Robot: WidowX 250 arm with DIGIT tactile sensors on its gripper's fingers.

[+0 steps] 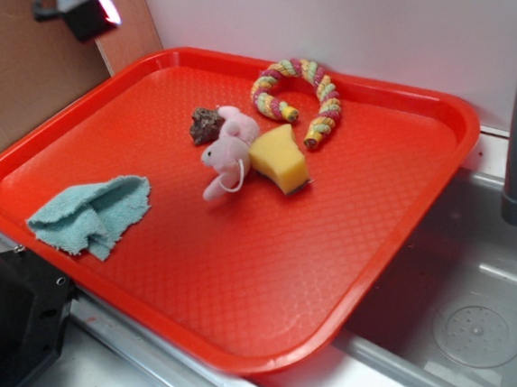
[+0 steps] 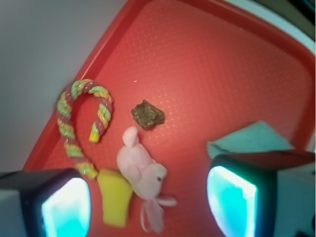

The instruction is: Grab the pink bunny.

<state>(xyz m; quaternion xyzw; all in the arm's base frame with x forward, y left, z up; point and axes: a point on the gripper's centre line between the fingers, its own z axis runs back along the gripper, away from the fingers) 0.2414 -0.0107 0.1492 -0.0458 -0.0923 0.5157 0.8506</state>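
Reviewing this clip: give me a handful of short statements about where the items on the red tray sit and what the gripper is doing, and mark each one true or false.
1. The pink bunny lies on the red tray, against the yellow sponge. True.
2. The gripper is shut on the bunny. False: its fingers stand apart above the tray, holding nothing.
3. The striped rope toy is curved into a hook shape near the tray's far rim. True.
4. The blue cloth covers the bunny. False: it lies apart, near the tray's left edge.
5. A small brown lump sits beside the bunny. True.
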